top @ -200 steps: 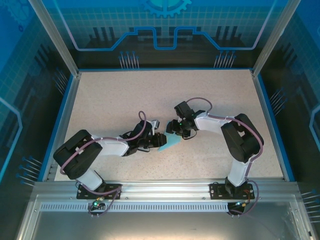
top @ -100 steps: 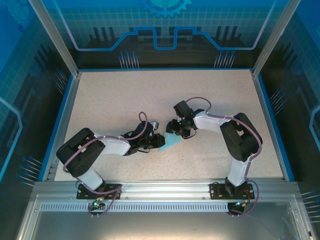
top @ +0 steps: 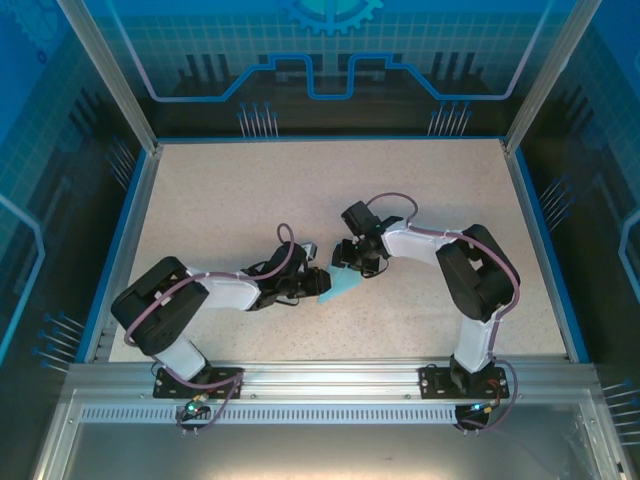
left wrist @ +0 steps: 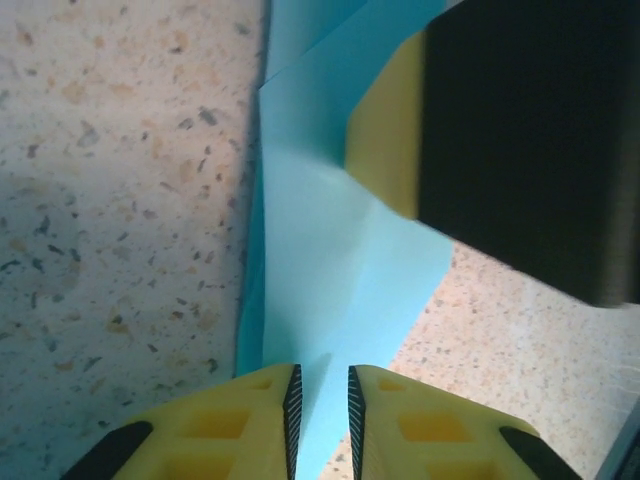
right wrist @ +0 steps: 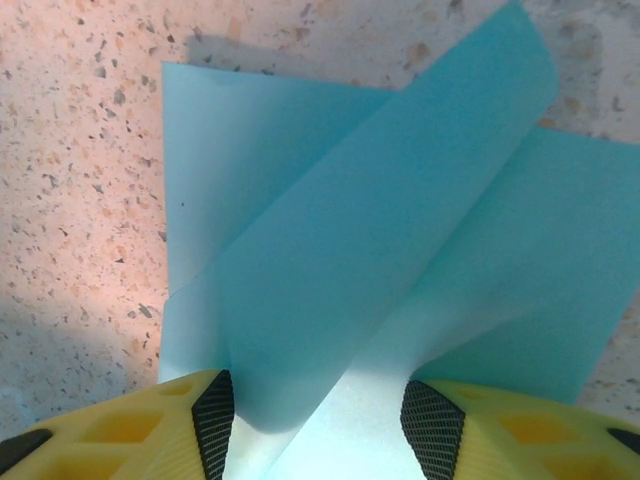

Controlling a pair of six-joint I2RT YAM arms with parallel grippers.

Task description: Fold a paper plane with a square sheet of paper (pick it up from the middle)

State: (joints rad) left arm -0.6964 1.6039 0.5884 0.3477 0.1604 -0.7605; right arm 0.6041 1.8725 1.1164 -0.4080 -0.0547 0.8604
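The square sheet of paper (top: 341,285) is light blue, partly folded, and lies on the table between the two arms. In the right wrist view the paper (right wrist: 350,250) has a flap curling up between the jaws. My right gripper (right wrist: 315,410) stands open just above it, at the paper's far end (top: 350,264). My left gripper (top: 319,281) is at the paper's left edge. In the left wrist view its jaws (left wrist: 320,400) stand a narrow gap apart over the paper (left wrist: 330,260). A yellow finger of the right gripper (left wrist: 385,130) rests on the paper's far part.
The speckled beige table (top: 250,200) has a blue rim (top: 128,240) on the left, back and right. An aluminium rail (top: 320,375) carries both arm bases at the near edge. Bare tabletop lies behind and to either side of the arms.
The right gripper has hardly moved over the paper. The left gripper has edged a little toward the paper. The paper has hardly moved.
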